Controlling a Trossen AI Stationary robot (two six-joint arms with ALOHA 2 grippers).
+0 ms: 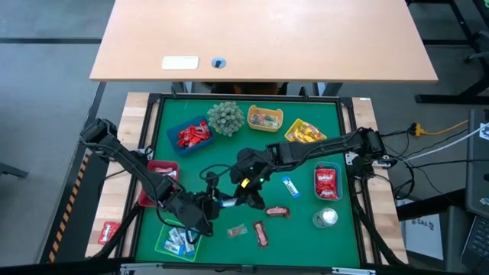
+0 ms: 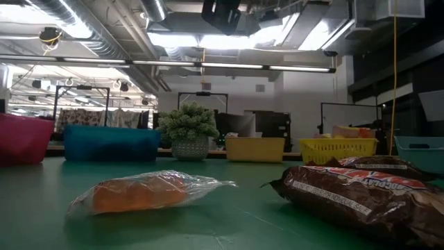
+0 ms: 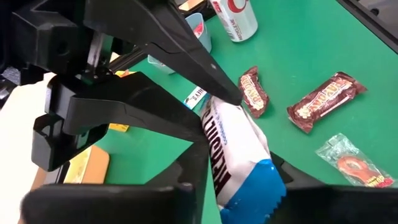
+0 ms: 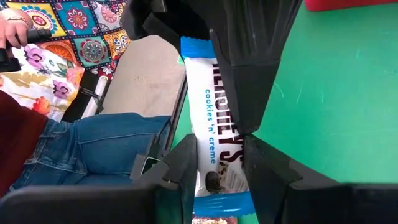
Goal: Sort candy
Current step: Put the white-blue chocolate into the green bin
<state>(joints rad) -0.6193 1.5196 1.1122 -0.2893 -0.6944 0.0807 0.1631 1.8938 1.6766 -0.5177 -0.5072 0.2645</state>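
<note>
Item: blue-white candy bar (image 4: 214, 140), mid-mat, above table. Pinched by right gripper (image 4: 214, 165) and left gripper (image 3: 233, 134) at once. Handover: confirm L grip firm before you release R; no tugging.

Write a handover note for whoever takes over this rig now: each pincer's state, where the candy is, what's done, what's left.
Left pincer and right pincer: both shut on one white-and-blue bar, mid-mat.
Done: red candy in the blue tray; blue-white pieces in the green tray; red packets in the teal tray.
Left: bin the held bar, then the loose pieces: brown bar, second brown bar, clear packet, blue-white piece.
</note>
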